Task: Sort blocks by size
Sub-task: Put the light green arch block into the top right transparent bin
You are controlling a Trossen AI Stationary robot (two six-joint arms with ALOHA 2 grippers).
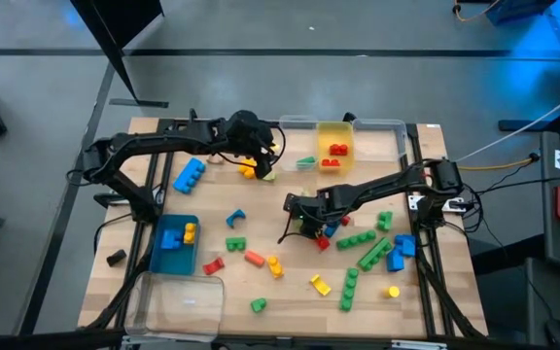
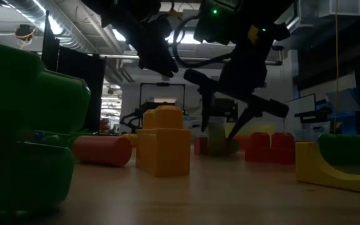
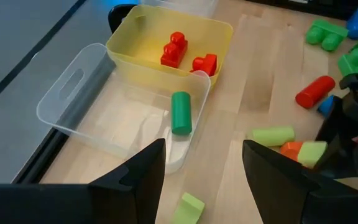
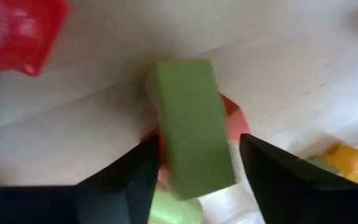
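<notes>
Blocks of several colours lie scattered over the wooden table (image 1: 261, 209). My right gripper (image 4: 194, 165) points steeply down at mid-table, open, with a fingertip on each side of a light-green block (image 4: 191, 124) that rests on a red-orange block (image 4: 234, 118). In the low view its fingers straddle that block (image 2: 220, 140). My left gripper (image 3: 204, 174) hovers open near the far edge, holding nothing. Beyond it are a clear bin (image 3: 73, 106) with a green cylinder (image 3: 181, 112) and a yellow bin (image 3: 135, 46) with red blocks (image 3: 174, 50).
A blue bin (image 1: 175, 243) with blue and yellow blocks and another clear bin (image 1: 178, 301) stand at the near left. Green blocks (image 1: 363, 255) cluster at the near right. A small light-green block (image 3: 191, 208) lies under my left gripper. A large blue block (image 1: 190, 175) is at the left.
</notes>
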